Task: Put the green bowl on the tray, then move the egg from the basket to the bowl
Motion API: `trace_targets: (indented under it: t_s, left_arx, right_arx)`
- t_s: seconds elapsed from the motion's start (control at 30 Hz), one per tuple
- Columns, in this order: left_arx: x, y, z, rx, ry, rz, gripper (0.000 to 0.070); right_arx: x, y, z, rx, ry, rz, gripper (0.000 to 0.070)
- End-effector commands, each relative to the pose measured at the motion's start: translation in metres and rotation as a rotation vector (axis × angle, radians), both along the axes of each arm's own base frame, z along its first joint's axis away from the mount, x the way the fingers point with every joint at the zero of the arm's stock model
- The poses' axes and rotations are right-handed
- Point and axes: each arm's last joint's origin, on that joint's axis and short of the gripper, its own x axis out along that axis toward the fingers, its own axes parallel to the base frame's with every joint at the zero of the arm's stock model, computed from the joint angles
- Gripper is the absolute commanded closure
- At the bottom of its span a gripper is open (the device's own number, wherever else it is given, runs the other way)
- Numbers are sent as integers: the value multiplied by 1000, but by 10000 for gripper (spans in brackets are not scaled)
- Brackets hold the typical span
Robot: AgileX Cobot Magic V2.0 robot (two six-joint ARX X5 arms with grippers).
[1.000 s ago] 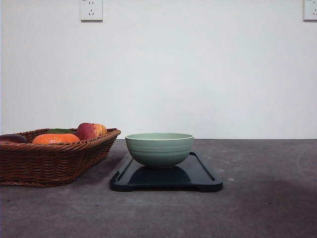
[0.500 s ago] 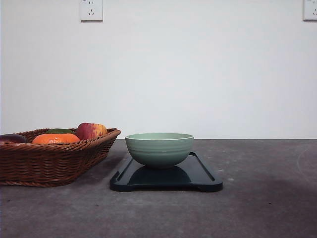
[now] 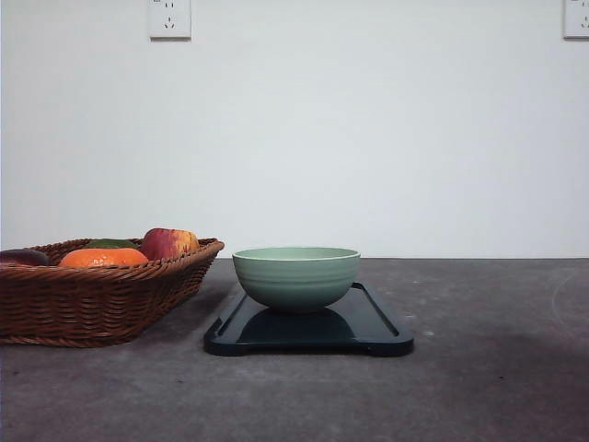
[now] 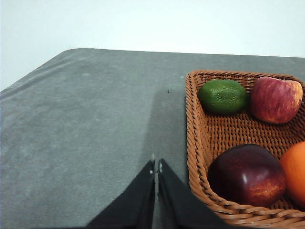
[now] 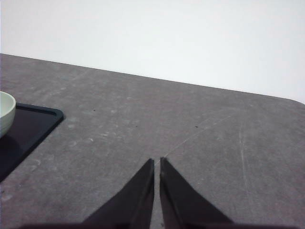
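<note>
On my front view the dark tray (image 3: 368,322) lies nearest, carrying the pale sage-green bowl (image 3: 296,276), ribbed with a lighter rim, upright on its middle. The woven basket (image 3: 101,299) sits to its left holding fruit, and I cannot pick out the egg, possibly the dark piece at the basket's edge. Nothing has shifted since a second ago; my left gripper (image 4: 155,168) and right gripper (image 5: 157,163) both have fingertips pressed together, holding nothing.

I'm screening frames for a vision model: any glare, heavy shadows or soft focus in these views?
Front view: even light, and the dark blue-black plastic tray mirrors the pale green ribbed bowl. Left wrist view: small highlights on the dark red glossy fruit, a soft shadow beside the brown wicker basket. Right wrist view: sharp, no glare.
</note>
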Motion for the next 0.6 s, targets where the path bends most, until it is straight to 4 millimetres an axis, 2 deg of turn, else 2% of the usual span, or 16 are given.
trace_targets:
  t_s: [0.0,0.57]
  left_arx:
    - [1,0,-5,-1,5,-3,700]
    - [1,0,-5,-1,5,-3,700]
  right_arx:
    - [0,0,0,10,-6,-1,687]
    - [0,0,0,10,-6,-1,687]
